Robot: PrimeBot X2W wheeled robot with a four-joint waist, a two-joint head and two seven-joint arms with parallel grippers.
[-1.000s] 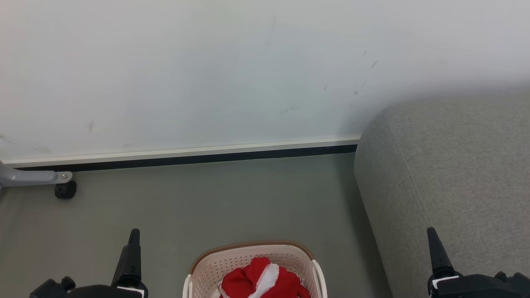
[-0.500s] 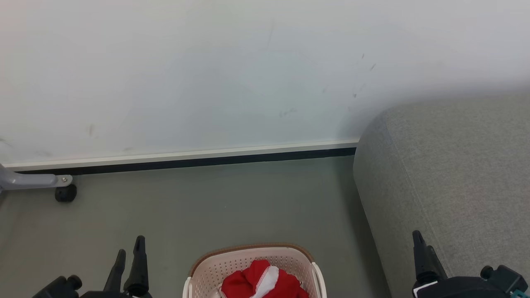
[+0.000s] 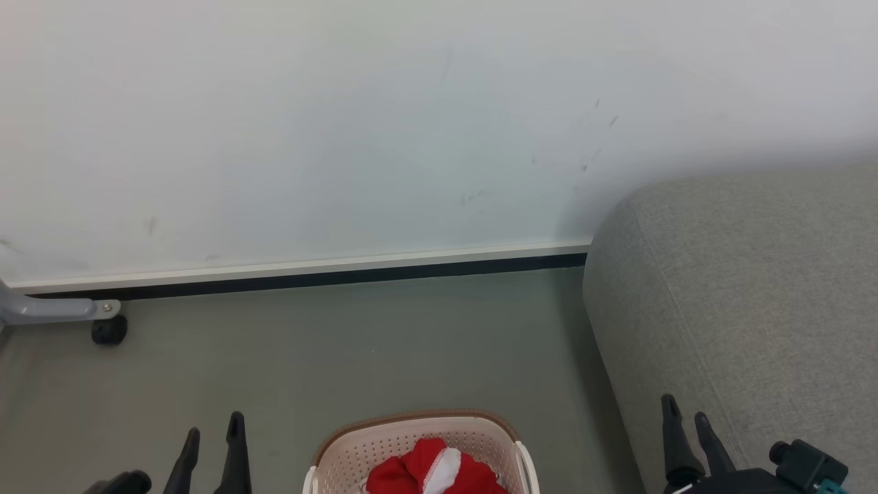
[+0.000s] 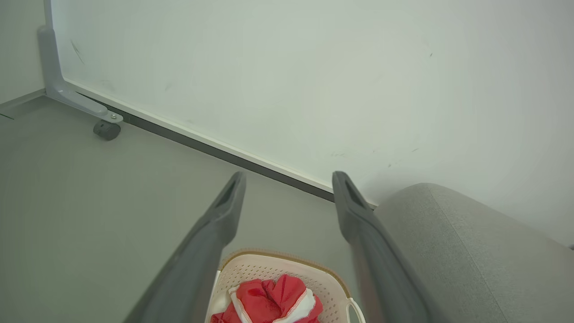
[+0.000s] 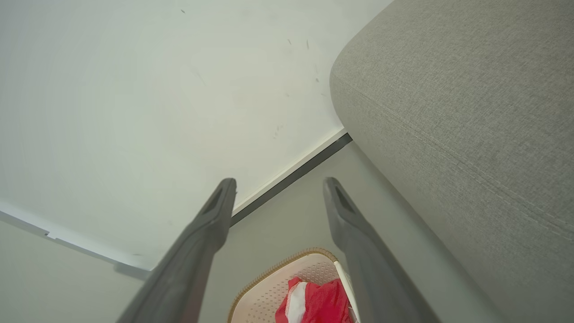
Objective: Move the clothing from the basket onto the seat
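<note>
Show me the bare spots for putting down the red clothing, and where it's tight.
Bare: the top of the grey sofa, rightward from its rounded edge; and the floor between the basket rim, the baseboard and the caster. Tight: the basket, holding the red clothing, and the narrow floor strip between basket and sofa side.

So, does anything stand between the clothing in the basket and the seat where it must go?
Nothing visible does. Floor lies between the basket with the clothing and the seat on its right; the clothing need only clear the basket wall.
</note>
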